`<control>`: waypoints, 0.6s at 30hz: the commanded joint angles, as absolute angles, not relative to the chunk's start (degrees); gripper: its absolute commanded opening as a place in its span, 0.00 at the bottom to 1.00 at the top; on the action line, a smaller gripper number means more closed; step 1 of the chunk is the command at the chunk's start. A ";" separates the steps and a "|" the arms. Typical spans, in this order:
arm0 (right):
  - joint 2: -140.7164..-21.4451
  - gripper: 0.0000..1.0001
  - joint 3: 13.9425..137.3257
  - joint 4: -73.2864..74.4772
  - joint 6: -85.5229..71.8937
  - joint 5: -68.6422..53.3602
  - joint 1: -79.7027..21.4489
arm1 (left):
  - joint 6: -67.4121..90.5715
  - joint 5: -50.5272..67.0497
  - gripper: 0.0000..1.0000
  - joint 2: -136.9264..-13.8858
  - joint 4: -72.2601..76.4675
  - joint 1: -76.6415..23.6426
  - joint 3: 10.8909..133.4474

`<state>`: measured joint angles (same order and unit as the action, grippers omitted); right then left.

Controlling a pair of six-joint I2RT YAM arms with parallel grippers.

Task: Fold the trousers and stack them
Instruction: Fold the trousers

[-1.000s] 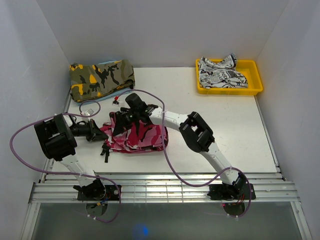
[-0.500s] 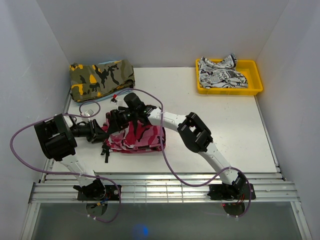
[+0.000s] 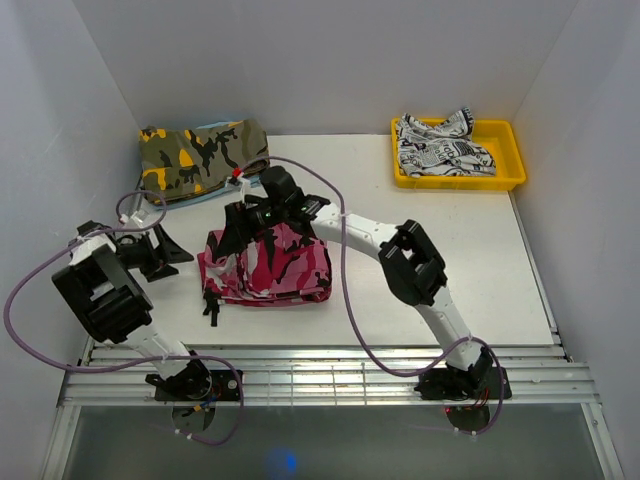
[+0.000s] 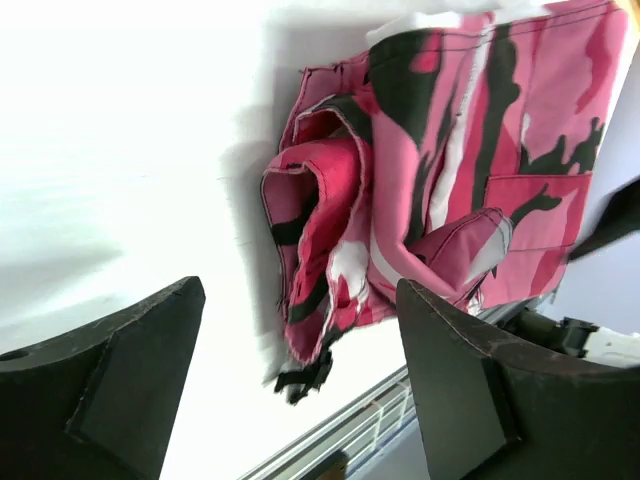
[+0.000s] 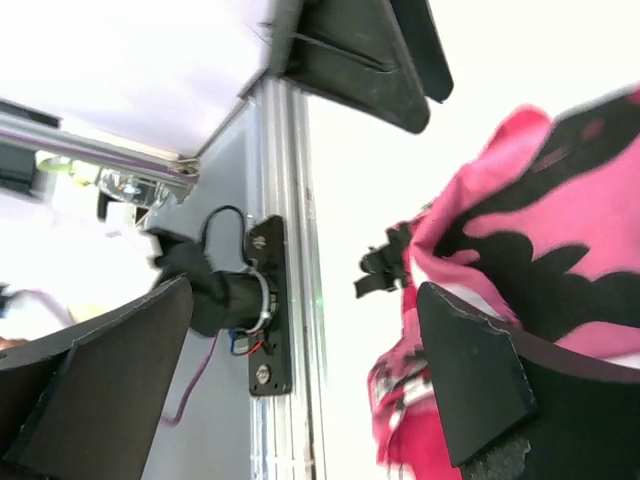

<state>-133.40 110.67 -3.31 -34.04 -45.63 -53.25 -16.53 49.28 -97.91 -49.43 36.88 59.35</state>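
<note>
The trousers [image 3: 268, 265], pink, white and black camouflage, lie folded in a bundle on the white table left of centre, a black strap hanging at their near left corner. My left gripper [image 3: 178, 250] stands open just left of the bundle, apart from it; in the left wrist view the trousers [image 4: 430, 170] lie beyond the gap of my left gripper [image 4: 298, 290]. My right gripper [image 3: 238, 228] hovers open over the bundle's far left corner. In the right wrist view the trousers [image 5: 540, 240] show beside the right finger of my right gripper [image 5: 305, 290], nothing between the fingers.
An olive-and-orange camouflage garment [image 3: 203, 155] lies folded at the back left. A yellow tray [image 3: 508, 172] at the back right holds a white garment with black print [image 3: 443, 148]. An aluminium rail [image 3: 320, 375] runs along the near edge. White walls close three sides.
Both grippers have opened and let go of the trousers. My left arm has drawn back to the left; my right gripper has lifted toward the far side. The bundle has settled flatter.
</note>
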 commanded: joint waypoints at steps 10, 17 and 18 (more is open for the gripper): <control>-111.89 0.66 104.68 26.78 -0.40 -43.25 -37.90 | -22.60 51.78 0.78 -83.68 -53.72 25.35 68.12; -106.27 0.40 93.46 39.55 16.77 -39.03 -32.70 | -20.39 36.23 0.85 -84.81 -49.22 10.03 70.22; -106.00 0.40 92.38 39.46 17.22 -38.50 -32.43 | -21.09 34.04 0.85 -85.68 -49.39 9.15 70.83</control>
<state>-108.75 96.05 31.16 7.66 -40.36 -31.64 -20.97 42.52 -85.17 -51.16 11.55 67.90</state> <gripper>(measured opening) 0.398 0.848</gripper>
